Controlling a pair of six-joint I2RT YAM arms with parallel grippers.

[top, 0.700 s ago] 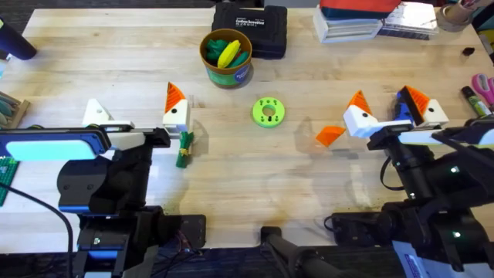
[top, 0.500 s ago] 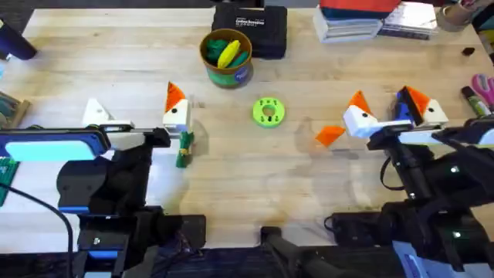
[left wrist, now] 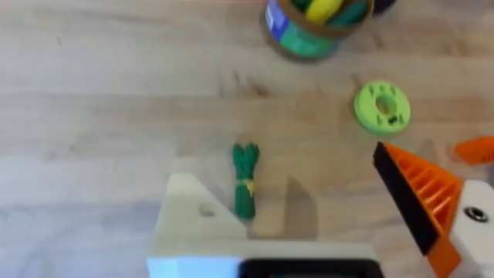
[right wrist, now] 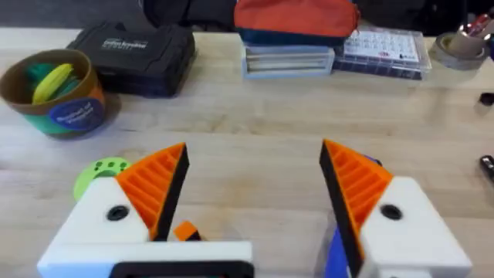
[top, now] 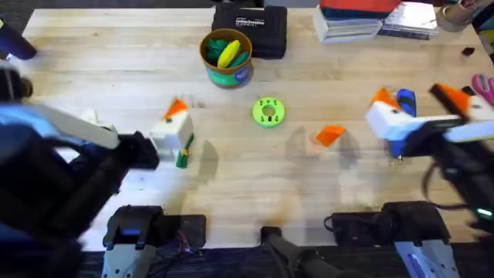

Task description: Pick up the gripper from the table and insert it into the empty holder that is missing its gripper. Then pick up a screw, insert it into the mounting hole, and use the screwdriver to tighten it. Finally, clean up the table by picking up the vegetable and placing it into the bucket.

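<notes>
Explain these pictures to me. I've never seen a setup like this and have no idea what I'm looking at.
Two robot arms work at a wooden table. One picture looks down from above. The other two come from a camera on each arm's wrist, looking past its own claw. The left claw is open and holds nothing; one finger carries an orange ribbed pad, the other is bare white. The right claw is open too, with both pads in place. On the table lie a loose orange wedge, a lime ring disc, a small green toy vegetable and a bucket with toys inside. A black case sits at the far edge.
</notes>
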